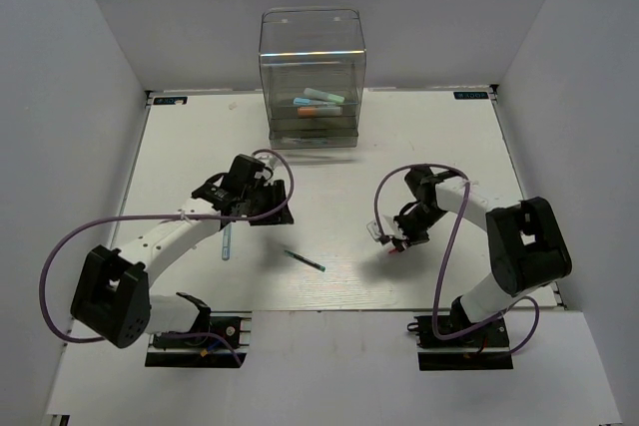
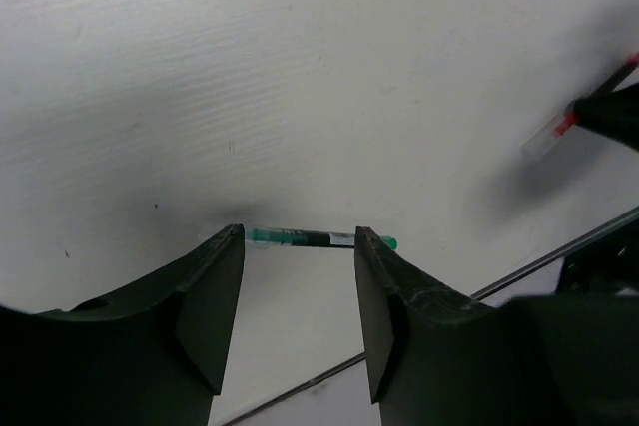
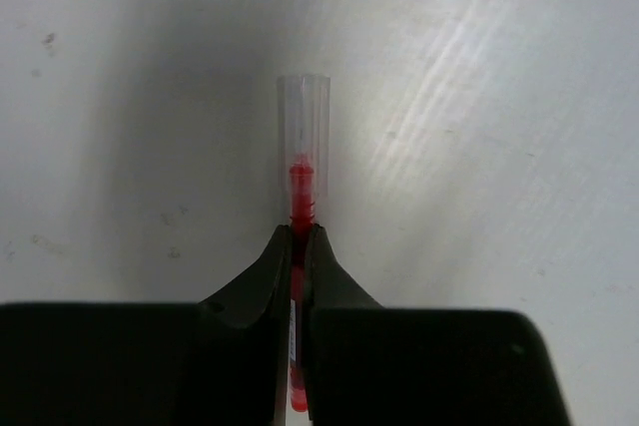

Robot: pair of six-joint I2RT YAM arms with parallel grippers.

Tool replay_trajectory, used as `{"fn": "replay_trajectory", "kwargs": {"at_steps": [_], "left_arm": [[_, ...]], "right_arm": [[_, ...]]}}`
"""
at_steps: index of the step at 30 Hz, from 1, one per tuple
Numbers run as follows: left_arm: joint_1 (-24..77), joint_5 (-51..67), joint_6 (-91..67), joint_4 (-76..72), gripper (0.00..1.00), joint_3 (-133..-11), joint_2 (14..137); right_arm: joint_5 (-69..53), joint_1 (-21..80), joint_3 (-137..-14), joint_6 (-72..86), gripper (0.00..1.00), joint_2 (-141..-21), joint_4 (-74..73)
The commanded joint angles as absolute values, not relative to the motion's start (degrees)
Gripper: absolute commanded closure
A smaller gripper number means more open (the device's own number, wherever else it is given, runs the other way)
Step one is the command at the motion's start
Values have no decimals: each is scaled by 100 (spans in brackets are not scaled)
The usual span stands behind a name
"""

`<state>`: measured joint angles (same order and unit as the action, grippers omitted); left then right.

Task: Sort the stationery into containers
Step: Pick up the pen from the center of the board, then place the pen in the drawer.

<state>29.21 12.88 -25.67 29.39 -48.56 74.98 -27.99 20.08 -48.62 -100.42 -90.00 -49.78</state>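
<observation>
Red shows between the fingers of the right gripper (image 3: 300, 234), which are clenched on a red pen (image 3: 302, 187) with a clear cap, at the centre of the right wrist view. The left gripper (image 2: 300, 235) hangs released, fingers apart above the white table (image 2: 300, 67), and a teal pen (image 2: 319, 239) is seen between their tips. In the top view a light blue pen (image 1: 227, 242) lies beside the left arm at lower left. At upper centre the clear cabinet (image 1: 312, 42) holds mint, orange and blue markers (image 1: 321, 103).
</observation>
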Motion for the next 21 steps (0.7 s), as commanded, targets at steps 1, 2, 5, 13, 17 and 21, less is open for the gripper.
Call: {"fn": "replay_trajectory", "kwargs": {"at_steps": [1,2,5,13,17,21], "left_arm": [[2848,670,-3960,2979,40,-4642,6945],[2848,329,-4608,2979,25,-4536,6569],[2848,-403,-5886,2901,0,-4132,5926],[2848,-748,-8462,2716,0,-2831,4457],[2848,-370,-9516,2717,4,-2357,4473],[2848,-185,-9834,2593,4,-2285,4841]], "right_arm": [[-3136,2083,-5308,-8924,100,-8896,-4363],[-3225,2092,-5587,-8338,100,-8851,-4194],[-3199,2206,-5984,-7010,100,-8675,-2808],[-2207,2645,-6995,-5660,100,-9060,-748],[-1715,2856,-7934,-5572,100,-9737,-545],[-1574,3023,-8585,-5695,100,-10142,-413]]}}
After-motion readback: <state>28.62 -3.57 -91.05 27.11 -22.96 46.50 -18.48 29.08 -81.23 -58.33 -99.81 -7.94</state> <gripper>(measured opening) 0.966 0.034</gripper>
